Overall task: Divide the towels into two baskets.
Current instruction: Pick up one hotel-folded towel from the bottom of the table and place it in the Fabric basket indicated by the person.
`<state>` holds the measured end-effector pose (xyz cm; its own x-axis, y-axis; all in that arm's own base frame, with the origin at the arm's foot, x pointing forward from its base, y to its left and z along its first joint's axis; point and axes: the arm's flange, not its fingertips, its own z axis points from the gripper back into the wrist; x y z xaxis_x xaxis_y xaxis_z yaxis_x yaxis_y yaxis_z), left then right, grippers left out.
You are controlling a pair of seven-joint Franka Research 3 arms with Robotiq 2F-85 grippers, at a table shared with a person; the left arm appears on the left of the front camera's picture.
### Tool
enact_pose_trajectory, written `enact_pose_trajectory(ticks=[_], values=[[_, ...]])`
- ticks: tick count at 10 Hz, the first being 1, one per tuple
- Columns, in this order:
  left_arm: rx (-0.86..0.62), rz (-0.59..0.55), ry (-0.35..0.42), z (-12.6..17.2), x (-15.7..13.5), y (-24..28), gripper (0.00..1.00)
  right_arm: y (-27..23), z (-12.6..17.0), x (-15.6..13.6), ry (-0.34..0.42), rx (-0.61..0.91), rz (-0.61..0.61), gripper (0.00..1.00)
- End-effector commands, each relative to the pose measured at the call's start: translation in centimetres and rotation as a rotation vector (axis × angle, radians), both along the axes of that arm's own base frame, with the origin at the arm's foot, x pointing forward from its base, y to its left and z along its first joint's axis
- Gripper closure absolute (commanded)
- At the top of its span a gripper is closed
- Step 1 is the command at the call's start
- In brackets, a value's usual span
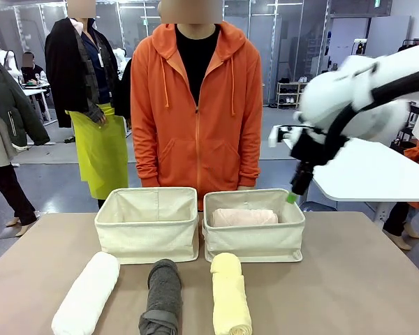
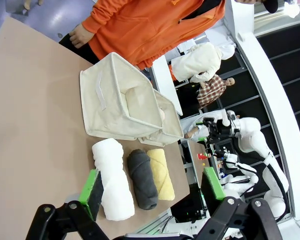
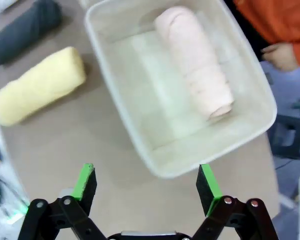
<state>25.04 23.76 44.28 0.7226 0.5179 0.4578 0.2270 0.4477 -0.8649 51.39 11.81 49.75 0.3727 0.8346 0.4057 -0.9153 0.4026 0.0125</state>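
Note:
Two cream baskets stand side by side in front of the person. The right basket (image 1: 255,243) holds the pale pink towel (image 1: 243,217); inside the left basket (image 1: 145,241) I see bare fabric. On the table before them lie the white towel (image 1: 87,293), the dark grey towel (image 1: 162,296) and the pale yellow towel (image 1: 230,293). My right gripper (image 3: 145,182) hangs open and empty above that basket's (image 3: 130,125) right end, just past the pink towel (image 3: 195,62). My left gripper (image 2: 152,185) is open, held high off to the left side.
A person in an orange hoodie (image 1: 195,105) stands close behind the baskets, one hand (image 3: 282,55) beside the right basket. My right arm (image 1: 363,91) reaches in from the right, above table height. Bare tabletop (image 1: 363,279) lies on both sides of the towels.

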Motion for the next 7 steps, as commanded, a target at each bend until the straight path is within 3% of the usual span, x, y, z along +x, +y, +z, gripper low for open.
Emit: enact_pose_trajectory(ticks=[1, 5, 7], values=[[-0.013, 0.000, -0.030, 0.1, 0.0, 0.2, 0.00, -7.0, -1.3, -3.8, 0.097, 0.265, -0.125, 0.00], [-0.013, 0.000, -0.030, 0.1, 0.0, 0.2, 0.00, -21.7, -2.3, -9.1, 0.299, 0.719, -0.305, 0.00], [-0.013, 0.000, -0.030, 0.1, 0.0, 0.2, 0.00, -29.1, -4.3, -13.3, 0.365, 0.830, -0.473, 0.00]])
